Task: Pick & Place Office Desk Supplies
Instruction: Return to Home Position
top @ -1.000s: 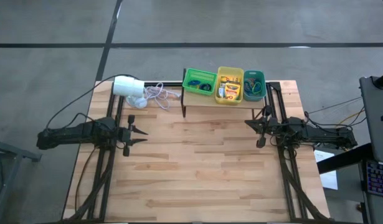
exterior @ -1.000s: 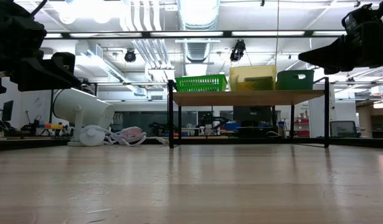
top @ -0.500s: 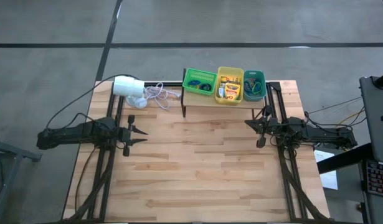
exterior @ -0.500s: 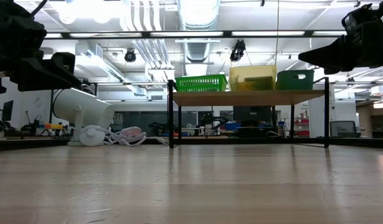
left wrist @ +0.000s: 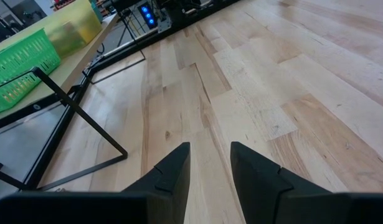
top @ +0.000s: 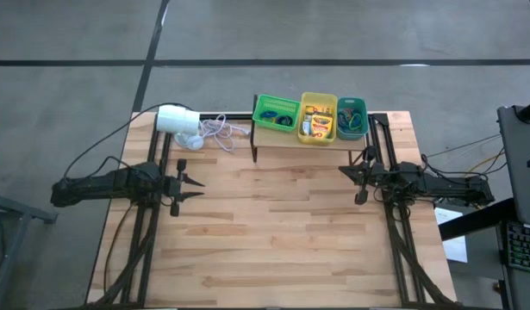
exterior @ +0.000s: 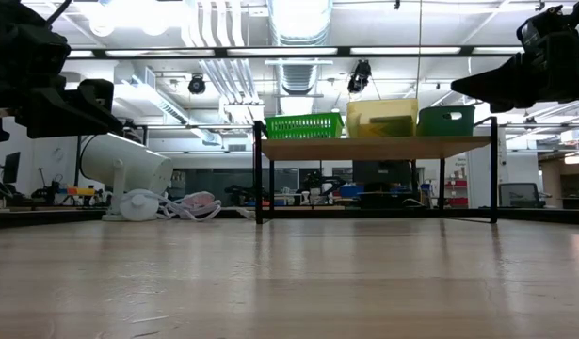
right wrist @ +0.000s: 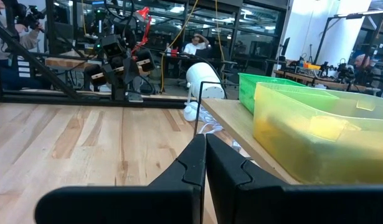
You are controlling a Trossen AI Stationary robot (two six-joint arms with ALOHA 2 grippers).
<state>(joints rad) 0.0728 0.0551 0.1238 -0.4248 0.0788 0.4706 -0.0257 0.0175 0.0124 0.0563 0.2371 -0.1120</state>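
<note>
The office desk supplies lie in three bins on a small raised shelf at the table's far edge. A green basket holds dark loops, a yellow bin holds yellow crayon boxes, and a teal bin holds coloured loops. My left gripper hovers above the table's left side, pointing toward the right. It is open, and only bare wood shows between its fingers. My right gripper hovers at the right side, pointing left and shut, with nothing in it.
A white cylinder with a thin white cord lies at the far left of the table. The shelf stands on thin black legs. Bare wooden table spreads between the two arms and toward the near edge.
</note>
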